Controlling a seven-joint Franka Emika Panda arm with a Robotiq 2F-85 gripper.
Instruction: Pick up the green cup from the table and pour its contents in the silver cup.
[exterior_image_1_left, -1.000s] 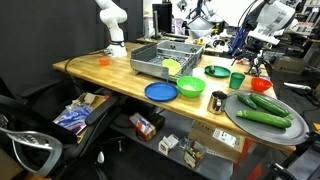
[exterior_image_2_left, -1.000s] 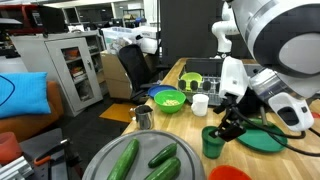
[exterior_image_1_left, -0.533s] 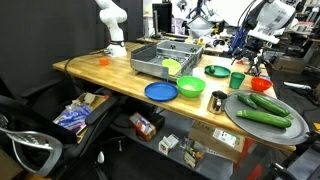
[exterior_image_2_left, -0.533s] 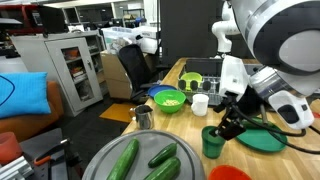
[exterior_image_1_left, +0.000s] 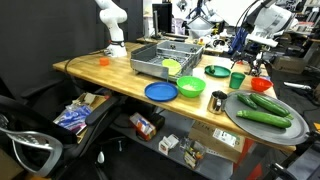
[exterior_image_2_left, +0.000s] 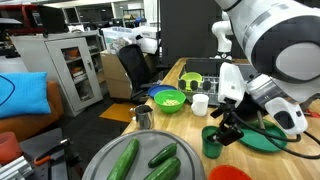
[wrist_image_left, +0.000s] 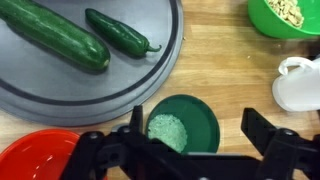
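Note:
The green cup (wrist_image_left: 182, 122) stands upright on the table (wrist_image_left: 225, 70) and holds pale green granules. It also shows in both exterior views (exterior_image_1_left: 236, 80) (exterior_image_2_left: 212, 141). My gripper (wrist_image_left: 200, 138) is open just above it, one finger on each side of the cup, and the cup lies closer to the left finger. The gripper shows in both exterior views (exterior_image_1_left: 246, 64) (exterior_image_2_left: 228, 127). The silver cup (exterior_image_1_left: 218, 100) (exterior_image_2_left: 143, 116) stands upright near the table's edge, apart from the green cup. It is out of the wrist view.
A grey round tray with cucumbers (wrist_image_left: 90, 60) (exterior_image_1_left: 265, 112), a red bowl (wrist_image_left: 35, 158) (exterior_image_1_left: 261, 85), a white cup (wrist_image_left: 298, 88) (exterior_image_2_left: 200, 104) and a lime-green bowl (exterior_image_2_left: 170, 100) surround the green cup. A dark-green plate (exterior_image_1_left: 216, 71) lies beside it; a blue plate (exterior_image_1_left: 160, 92) and dish rack (exterior_image_1_left: 160, 57) stand further off.
The arm has shifted slightly and the gripper has come a little lower toward the green cup. The cups have not moved.

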